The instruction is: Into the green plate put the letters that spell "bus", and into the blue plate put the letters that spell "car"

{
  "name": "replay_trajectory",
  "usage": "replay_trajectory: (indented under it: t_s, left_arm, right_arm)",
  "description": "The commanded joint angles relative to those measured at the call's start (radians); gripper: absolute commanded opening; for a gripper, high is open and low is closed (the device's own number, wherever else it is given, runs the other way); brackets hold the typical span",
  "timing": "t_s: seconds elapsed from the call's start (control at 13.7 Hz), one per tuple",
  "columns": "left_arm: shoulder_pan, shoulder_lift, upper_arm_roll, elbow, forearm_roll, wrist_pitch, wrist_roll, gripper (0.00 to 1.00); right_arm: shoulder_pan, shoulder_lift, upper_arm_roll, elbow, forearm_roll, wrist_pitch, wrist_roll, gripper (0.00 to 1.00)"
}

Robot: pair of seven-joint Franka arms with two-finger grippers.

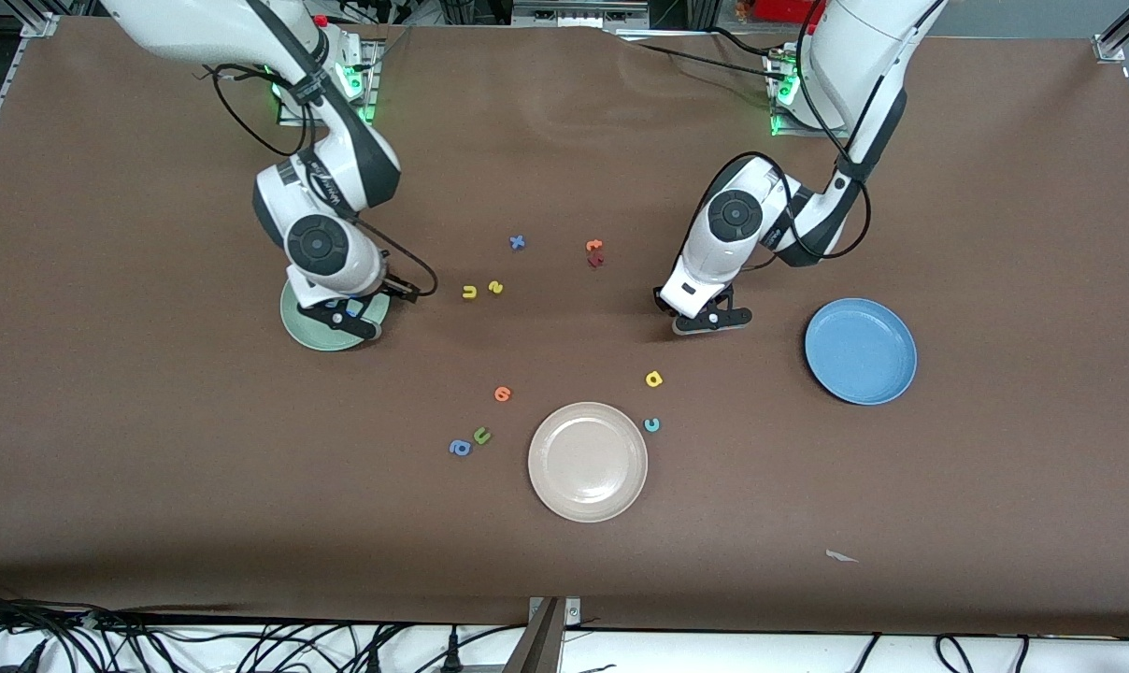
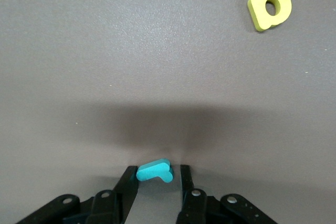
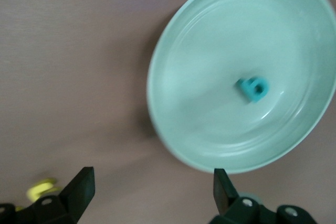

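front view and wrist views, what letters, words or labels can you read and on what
"u": yellow u, on the table
"s": yellow s, beside it
"x": blue x
"a": yellow a; blue a
"c": teal c
"u": olive u
"b": teal b, in the green plate
"r": teal r, at the left gripper
too small to read: two orange letters, dark red letter, script on the right arm
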State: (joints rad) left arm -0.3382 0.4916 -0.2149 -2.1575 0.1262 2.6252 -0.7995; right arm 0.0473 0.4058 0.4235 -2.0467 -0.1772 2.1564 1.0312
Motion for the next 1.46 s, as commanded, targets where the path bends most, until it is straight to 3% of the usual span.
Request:
replay_trajectory:
  t_s: [0.0,0.29,0.59,0.8,1.1,1.39]
  left_arm:
    - [0.002,-0.001,0.009,-0.019,0.047,-0.014,-0.023,0.35]
    - [0.002,-0.001,0.009,-0.021,0.047,-0.014,-0.023,0.31]
    - [0.002,0.001,0.009,-0.019,0.047,-0.014,-0.023,0.29]
    - [0.005,-0.004,0.009,0.011,0.047,-0.065,-0.021,0.28]
    - [0.030,-0.010,0.011,0.160,0.049,-0.296,0.000,0.26]
    - [0.128,-0.047,0.011,0.179,0.049,-0.369,0.181,0.26]
  right_arm:
    - [0.057,0.053,0.001,0.025,0.018,0.087,0.256,0.99]
    - [0.126,0.084,0.004,0.016,0.012,0.207,0.695,0.96]
    - [0.195,0.090,-0.002,-0.007,0.002,0.295,0.935,0.92]
    - [0.204,0.091,-0.015,-0.030,-0.021,0.313,0.955,0.87]
    - [0.210,0.100,-0.038,-0.041,-0.057,0.335,0.961,0.72]
    - [0.215,0.139,-0.057,-0.040,-0.057,0.407,0.963,0.68]
